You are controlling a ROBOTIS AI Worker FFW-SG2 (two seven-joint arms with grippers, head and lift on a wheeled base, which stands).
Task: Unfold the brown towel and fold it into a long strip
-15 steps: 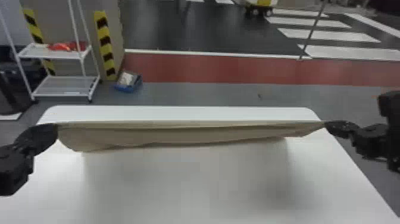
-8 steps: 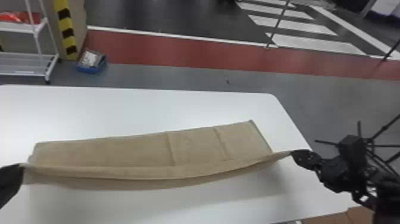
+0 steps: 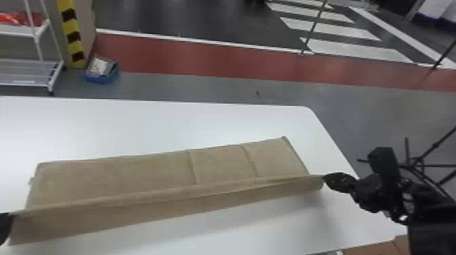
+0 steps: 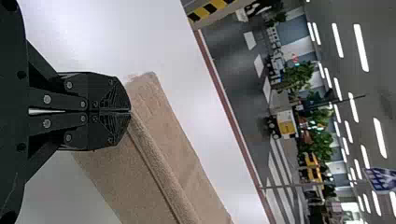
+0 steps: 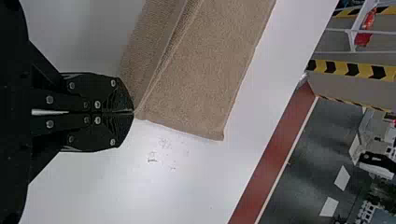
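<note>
In head view, the towel (image 3: 112, 176) has changed the most: 1 s ago it is one narrow band stretched betw. the L gripper (image 3: 11, 215) and the R gripper (image 3: 325, 177), but now its far part lies flat on the table (image 3: 152, 125), w/ two creases visible toward the right end. The near edge is raised betw. both grippers, and some cloth hangs below it, on the robot's side. The camera also looks more to the right than 1 s ago, so part of the shift is prob. only from the head. For the task this means, I think, that the towel is spread to good length and the lengthwise fold is in hand, but the strip is not finished. In L wrist view, the two fingers are pressed together w/ the towel's edge at their tips, and the raised edge makes a long soft ridge going away from them. In R wrist view, the fingers are closed too, w/ one corner of the held edge in the tips; the flat layer beside it ends in a free corner on the table. Next, both grippers prob. need to bring this edge over the flat part at equal speed, otherwise the fold may go skew.
</note>
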